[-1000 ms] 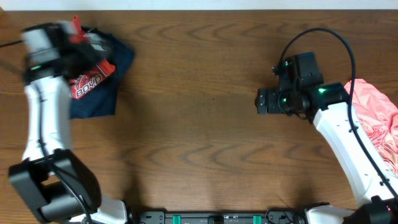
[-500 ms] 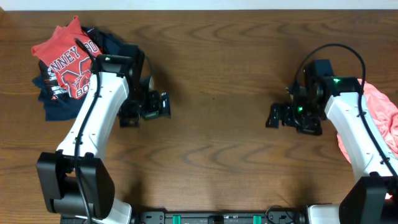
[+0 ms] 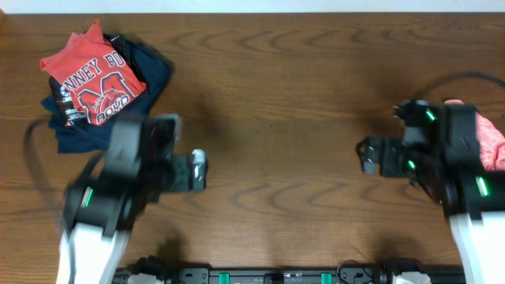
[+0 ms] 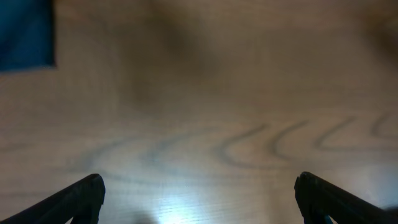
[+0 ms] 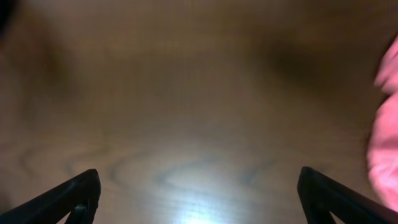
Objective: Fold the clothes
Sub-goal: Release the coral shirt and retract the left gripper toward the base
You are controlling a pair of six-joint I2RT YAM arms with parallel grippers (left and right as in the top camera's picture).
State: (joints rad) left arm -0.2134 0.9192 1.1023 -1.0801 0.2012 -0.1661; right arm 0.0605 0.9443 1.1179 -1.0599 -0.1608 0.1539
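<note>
A coral-red T-shirt (image 3: 91, 79) with navy-and-white letters and a big "M" lies folded on a pile of navy shirts (image 3: 150, 75) at the far left of the table. A corner of navy cloth (image 4: 25, 34) shows in the left wrist view. A crumpled pink shirt (image 3: 489, 138) lies at the right edge, also seen in the right wrist view (image 5: 384, 143). My left gripper (image 3: 199, 167) is open and empty over bare wood, right of the pile. My right gripper (image 3: 365, 155) is open and empty, left of the pink shirt.
The wooden table (image 3: 268, 110) spreads between the two arms. A black base bar (image 3: 276, 276) runs along the front edge. The left arm is blurred by motion.
Both arms have drawn back toward the front edge. The left gripper left the red shirt on the navy pile and pulled away; the right gripper moved right and nearer.
</note>
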